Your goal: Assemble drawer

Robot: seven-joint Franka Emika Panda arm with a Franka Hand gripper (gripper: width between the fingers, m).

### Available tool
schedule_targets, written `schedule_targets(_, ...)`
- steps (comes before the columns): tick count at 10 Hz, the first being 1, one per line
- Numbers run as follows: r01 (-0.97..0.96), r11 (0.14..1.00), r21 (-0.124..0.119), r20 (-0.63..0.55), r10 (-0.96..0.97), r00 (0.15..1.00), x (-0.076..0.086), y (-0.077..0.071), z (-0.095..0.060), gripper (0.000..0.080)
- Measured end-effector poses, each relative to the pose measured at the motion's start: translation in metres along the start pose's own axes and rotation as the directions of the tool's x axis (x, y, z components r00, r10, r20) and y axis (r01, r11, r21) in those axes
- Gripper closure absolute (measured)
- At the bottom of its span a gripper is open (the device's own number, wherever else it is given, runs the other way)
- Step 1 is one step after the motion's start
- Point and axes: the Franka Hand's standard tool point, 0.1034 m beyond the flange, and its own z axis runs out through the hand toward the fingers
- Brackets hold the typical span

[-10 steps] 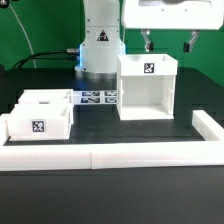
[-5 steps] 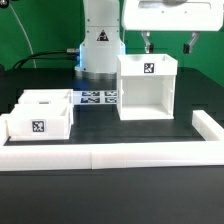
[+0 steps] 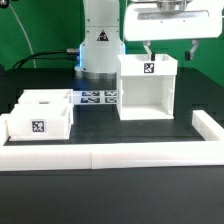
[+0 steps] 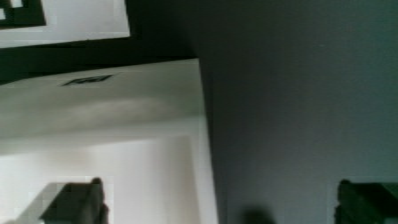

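The arm (image 3: 100,35) stands at the back of the table (image 3: 110,195), its white column upright. Its wrist reaches out to the exterior view's right, with the hand pointing straight down. The gripper (image 3: 170,47) hangs just above the box shell (image 3: 148,92), and it is spread wide with nothing between the jaws. The two dark fingers (image 3: 149,46) are well apart. One hangs over the shell's top rim, the other just past the shell's side on the exterior view's right. Neither appears to touch the plastic.

In the wrist view the gripper (image 4: 221,205) looks down with the fingers (image 4: 71,205) showing as dark stubs at the two corners. A white face of the box shell (image 4: 107,120) lies under one finger and dark table (image 4: 294,100) under the other. A scrap of a black-and-white tag shows at one corner, but I can't tell what it belongs to.

The box shell stands upright in the middle of the table, with a tag on its upper front face. Over on the exterior view's left sit the two trays. The front tray (image 3: 40,126) shows a tag, and the rear tray (image 3: 48,99) is right behind it, so close they seem to touch. The marker board (image 3: 97,98) lies flat between the trays and the shell. The border wall (image 3: 110,153) runs along the near side and turns up at the exterior view's right.
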Motion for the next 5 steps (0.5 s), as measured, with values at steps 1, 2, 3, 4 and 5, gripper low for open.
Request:
schedule_targets(1,0.002,1.000,0.001,-0.001,-0.002,1.000,-0.0014,0.0002,0.0038,0.0150)
schedule_targets(2,0.010,1.000,0.001,0.001,-0.010,1.000,-0.0021,0.0006,0.0054,0.0150)
schedule_targets(3,0.010,1.000,0.001,0.000,-0.010,1.000,-0.0019,0.0006,0.0054,0.0240)
schedule_targets(4,0.010,1.000,0.001,0.000,-0.010,1.000,-0.0019,0.0006,0.0054,0.0240)
schedule_targets(5,0.010,1.000,0.001,0.000,-0.010,1.000,-0.0019,0.0007,0.0054,0.0423)
